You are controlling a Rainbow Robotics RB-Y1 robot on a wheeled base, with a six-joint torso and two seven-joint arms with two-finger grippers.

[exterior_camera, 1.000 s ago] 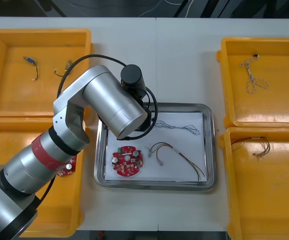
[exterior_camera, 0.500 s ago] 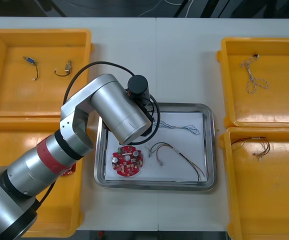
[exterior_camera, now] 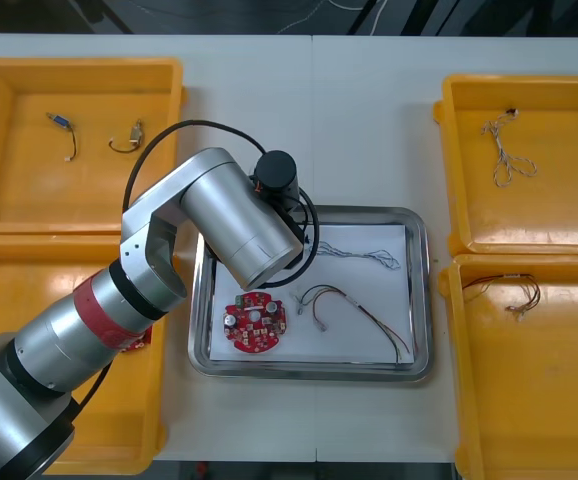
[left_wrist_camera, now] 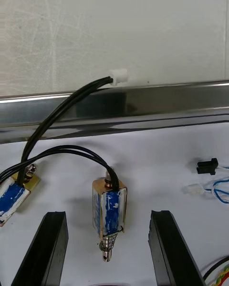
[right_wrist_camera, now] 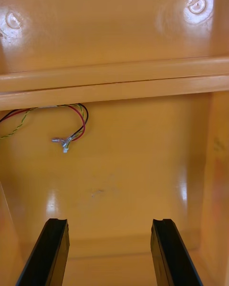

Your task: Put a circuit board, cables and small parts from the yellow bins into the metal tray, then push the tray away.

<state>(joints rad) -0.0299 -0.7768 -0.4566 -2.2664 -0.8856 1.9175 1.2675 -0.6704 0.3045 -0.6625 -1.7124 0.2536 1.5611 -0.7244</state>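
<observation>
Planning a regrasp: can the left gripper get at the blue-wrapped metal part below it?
Probably yes: the left gripper is open over the metal tray, the blue-wrapped small metal part between its fingers, only its black cable trailing off. The right gripper hangs over a yellow bin.

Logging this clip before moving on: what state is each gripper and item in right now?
Left gripper: open, straddling a small metal part that lies in the metal tray, not touching it.
Right gripper: open, empty, over a yellow bin.
Circuit board: flat in the tray.
Black cable: draped over the tray's rim.
Metal tray: between the yellow bins, white inside.
</observation>
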